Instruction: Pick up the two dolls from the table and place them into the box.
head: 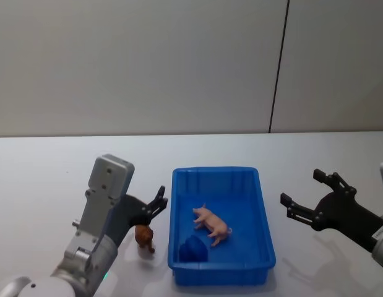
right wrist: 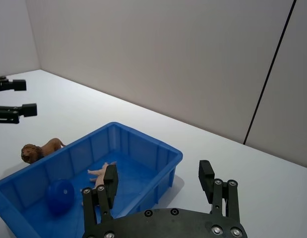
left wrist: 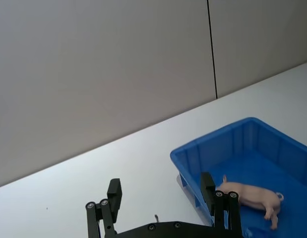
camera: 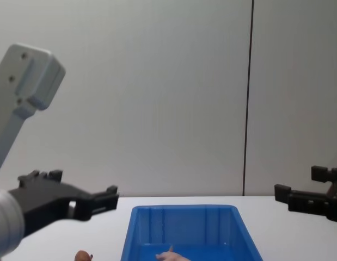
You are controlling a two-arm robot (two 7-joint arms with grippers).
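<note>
Head view: lion beside left tool

Flat, plain white worktop, rectangular bright blue plastic bin with thick rim resting on it near the middle, small reddish-brown lion doll standing upright just beside the bin's left wall, narrow gap between.

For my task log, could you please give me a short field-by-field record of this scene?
pink doll: lying inside the box, beside a blue ball
reddish-brown doll: standing on the table, left of the box
left gripper: open, near the reddish-brown doll, not touching it
right gripper: open, right of the box
remaining: reddish-brown doll not yet in the box
</note>
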